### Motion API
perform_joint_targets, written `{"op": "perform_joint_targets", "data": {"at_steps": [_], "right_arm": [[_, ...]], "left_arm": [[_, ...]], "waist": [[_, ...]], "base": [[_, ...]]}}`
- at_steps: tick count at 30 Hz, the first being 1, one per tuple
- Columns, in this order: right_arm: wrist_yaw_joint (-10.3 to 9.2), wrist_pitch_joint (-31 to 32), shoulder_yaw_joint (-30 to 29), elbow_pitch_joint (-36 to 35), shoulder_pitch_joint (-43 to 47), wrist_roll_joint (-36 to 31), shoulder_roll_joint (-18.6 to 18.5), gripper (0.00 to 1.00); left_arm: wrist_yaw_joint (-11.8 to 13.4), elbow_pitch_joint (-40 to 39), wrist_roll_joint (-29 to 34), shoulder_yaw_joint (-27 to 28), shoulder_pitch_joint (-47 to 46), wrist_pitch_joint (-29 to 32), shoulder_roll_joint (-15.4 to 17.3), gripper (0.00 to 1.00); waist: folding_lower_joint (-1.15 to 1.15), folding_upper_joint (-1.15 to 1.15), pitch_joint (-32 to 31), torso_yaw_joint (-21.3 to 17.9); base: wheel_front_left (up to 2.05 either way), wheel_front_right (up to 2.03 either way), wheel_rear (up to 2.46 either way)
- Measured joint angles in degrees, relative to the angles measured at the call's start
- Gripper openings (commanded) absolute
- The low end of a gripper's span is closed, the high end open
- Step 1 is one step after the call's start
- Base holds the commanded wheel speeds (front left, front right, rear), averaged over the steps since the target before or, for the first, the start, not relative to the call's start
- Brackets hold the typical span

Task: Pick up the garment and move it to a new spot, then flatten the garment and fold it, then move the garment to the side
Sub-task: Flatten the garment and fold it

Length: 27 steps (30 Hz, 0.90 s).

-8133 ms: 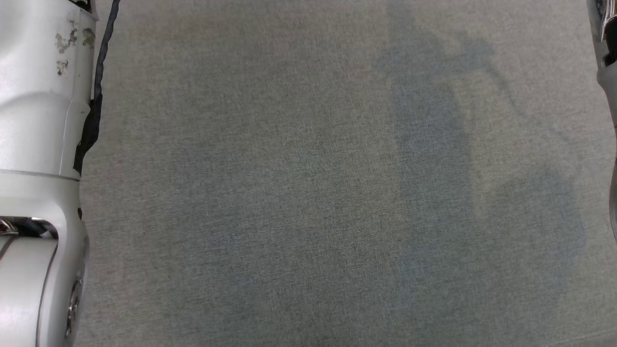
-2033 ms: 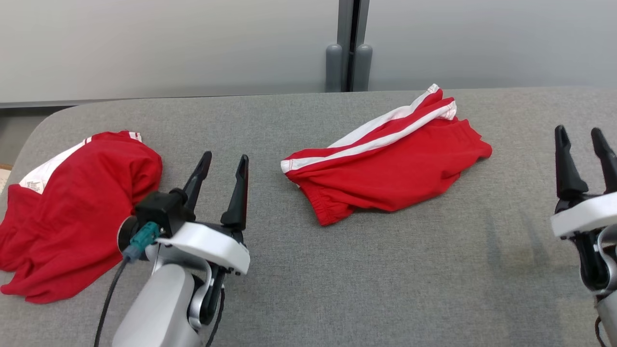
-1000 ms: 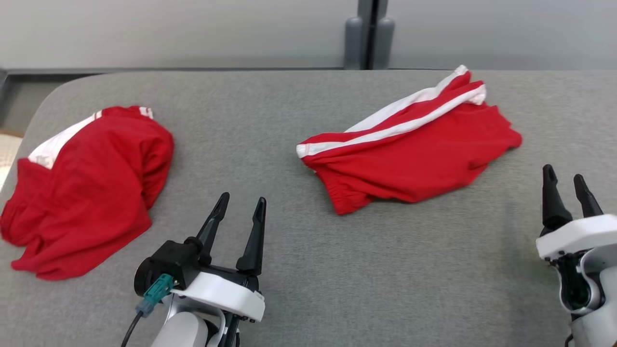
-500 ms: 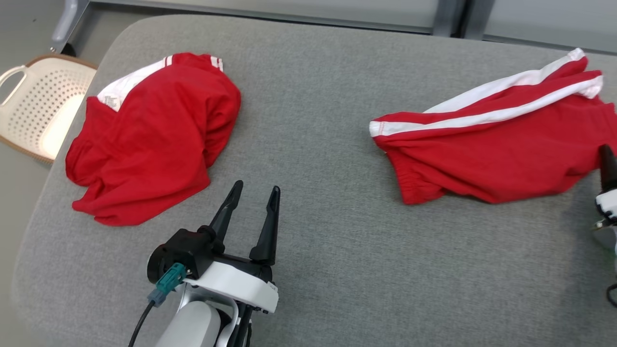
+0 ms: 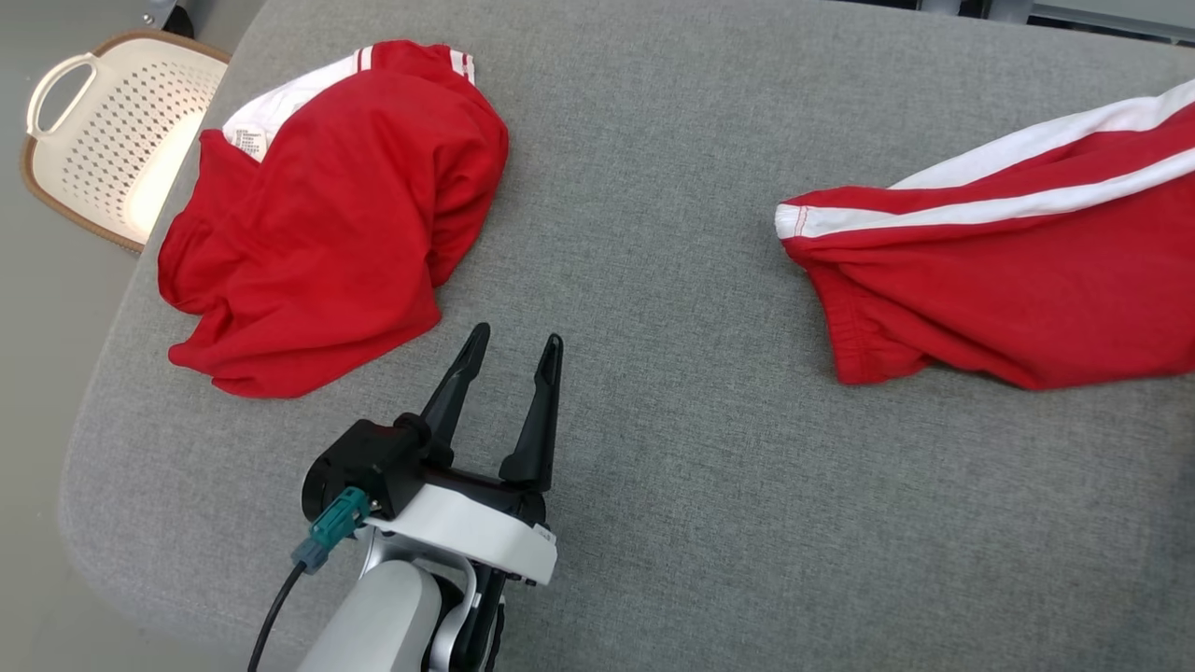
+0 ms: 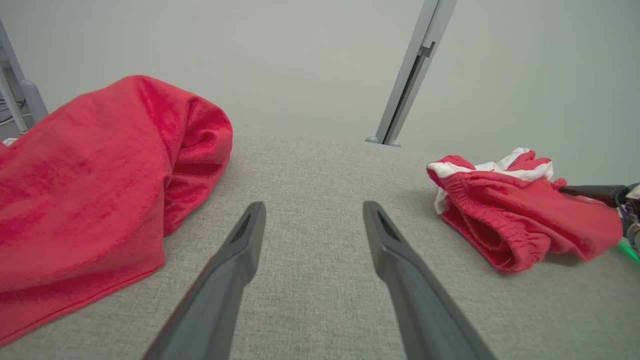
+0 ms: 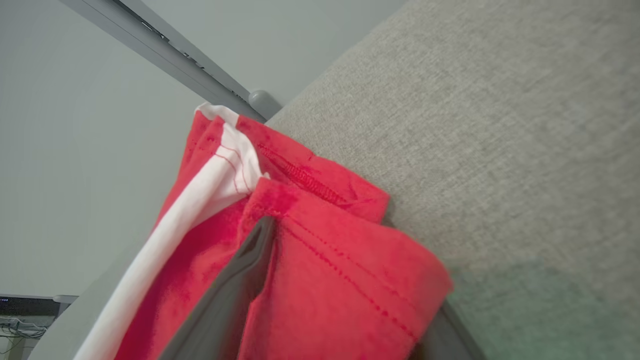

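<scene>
- Grey padded table (image 5: 653, 523) under a pale wall (image 6: 250, 50); basket (image 5: 103, 140) on the floor beside.
- Left gripper (image 5: 513, 345): spread wide, empty, touching nothing.
- Right gripper (image 7: 335, 260): parted astride the hem of the shorts (image 5: 1008, 299).

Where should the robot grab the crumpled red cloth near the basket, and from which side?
Probably the puffy rolled fold on the crumpled red garment, on its side facing the striped shorts. That fold stands up off the grey table, so the open left gripper could slide in low from that side and pinch it. The flat hem looks harder to get under.
</scene>
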Motion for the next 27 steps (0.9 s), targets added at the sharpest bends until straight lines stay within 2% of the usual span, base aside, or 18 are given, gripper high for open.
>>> {"op": "perform_joint_targets", "data": {"at_steps": [3,4,5,6,14,23,27], "right_arm": [[0.01,0.35,0.04,1.72,-2.25,-1.07,-0.78,1.00],[0.00,0.46,0.02,2.14,-2.89,-1.10,-0.97,0.87],[0.00,0.49,0.04,2.49,-3.41,-1.36,-1.11,0.27],[0.00,0.49,0.11,2.77,-3.81,-1.56,-1.19,0.00],[0.15,-1.09,0.94,1.12,-4.02,0.37,1.00,0.00],[0.19,-3.88,0.97,-5.19,0.88,7.56,3.13,0.00],[0.19,-5.13,-0.58,-5.88,3.86,10.13,3.20,0.00]], "left_arm": [[0.12,-0.22,-0.31,-0.24,-0.43,0.00,0.00,1.00],[0.18,-0.24,-0.64,-0.30,-0.54,0.00,0.00,1.00],[0.24,-0.26,-0.66,-0.32,-0.66,0.00,0.00,1.00],[0.26,-0.26,-0.81,-0.35,-0.81,0.00,0.00,1.00],[0.60,0.37,-1.41,-0.16,-0.99,0.00,-0.01,1.00],[0.42,1.31,-0.96,0.31,-0.88,0.00,-0.02,1.00],[0.34,1.82,-0.67,0.79,0.01,0.00,-0.01,1.00]], "waist": [[0.00,0.00,0.76,0.43],[0.00,0.00,0.96,0.59],[0.00,0.00,1.11,0.72],[0.00,0.00,1.21,0.81],[0.00,0.00,0.71,0.15],[0.00,0.00,-1.55,-2.08],[0.00,0.00,-3.23,-3.32]], "base": [[0.00,0.00,0.00],[0.00,0.00,0.00],[0.00,0.00,0.00],[0.00,0.00,0.00],[0.00,0.00,0.00],[0.00,0.00,0.00],[0.00,0.00,0.00]]}}
